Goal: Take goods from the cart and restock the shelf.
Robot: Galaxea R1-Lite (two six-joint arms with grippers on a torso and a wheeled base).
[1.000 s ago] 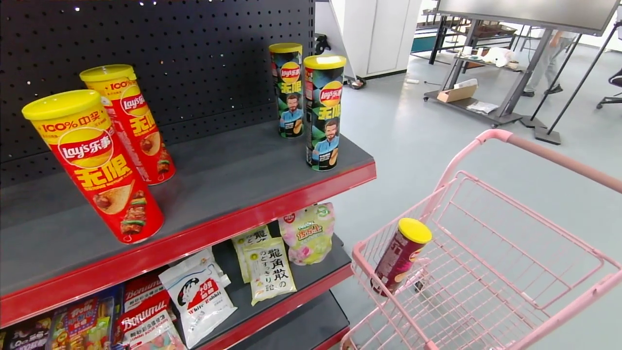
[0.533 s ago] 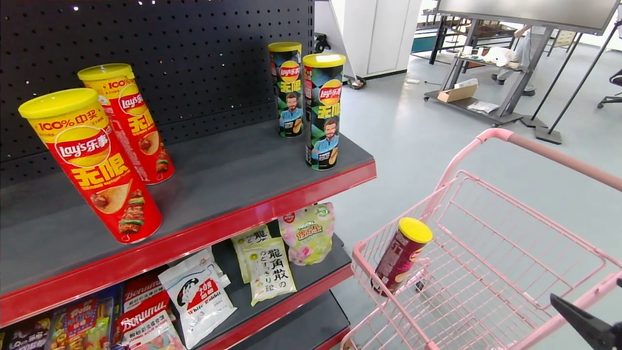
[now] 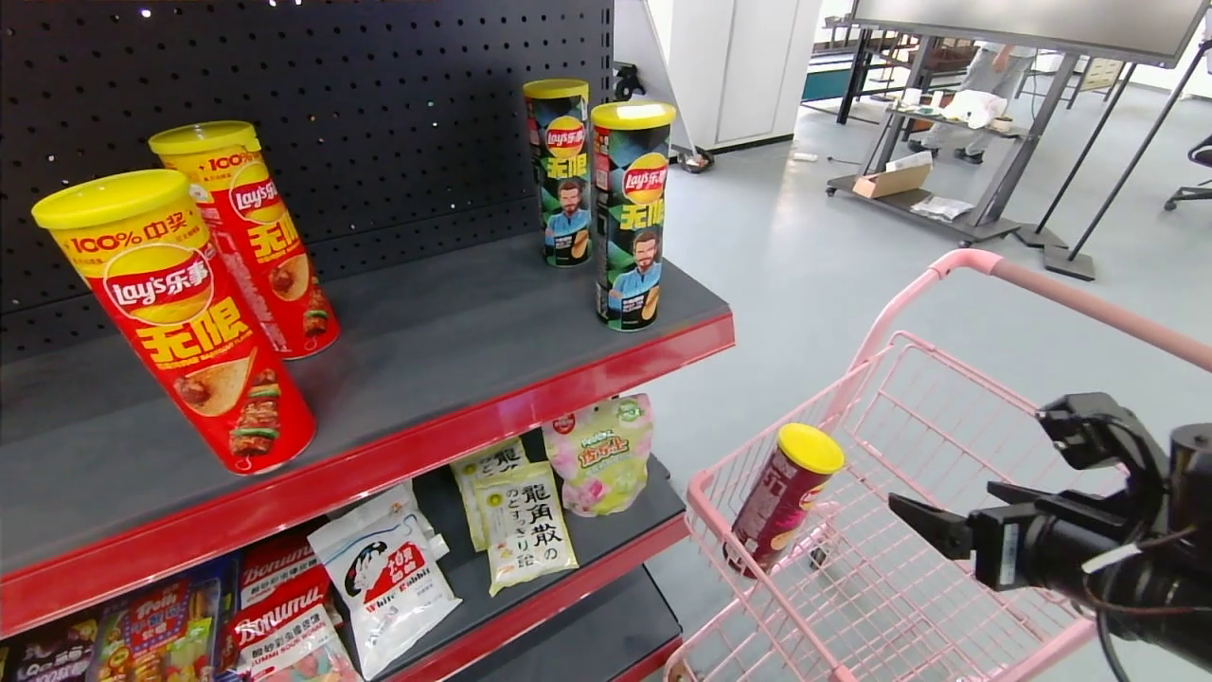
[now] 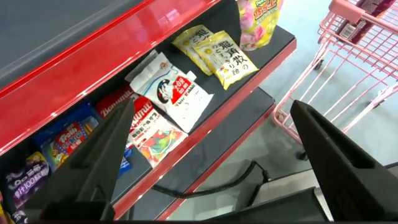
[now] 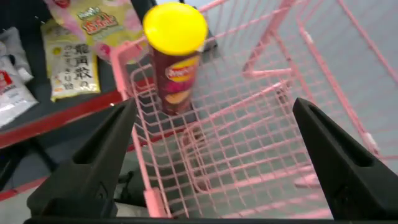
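— What has been altered around the shelf [image 3: 454, 341] and the pink cart [image 3: 985, 275]?

— The maroon crisp can [image 3: 781, 507] is left leaning in the cart's corner. The right hand [image 3: 967, 457], spread wide and empty, has been brought in over the cart towards it. A grasp is judged next.

We note a grey floor [image 3: 805, 256] running back into an open room. A white cabinet [image 3: 734, 66] stands at the far end, with a small dark object [image 3: 696, 163] at its foot. To its right a wheeled stand [image 3: 1004, 180] carries a large dark panel [image 3: 1023, 24]. On the stand's base lie a cardboard box [image 3: 890, 180] and, just beside it, white papers [image 3: 942, 208]. An office chair [image 3: 1195, 175] shows at the right edge. Low down we log a white snack bag [image 3: 388, 578], yellow-green packets [image 3: 521, 521] and a pink-green bag [image 3: 601, 455], side by side. A black cable [image 4: 186, 193] lies on the floor.
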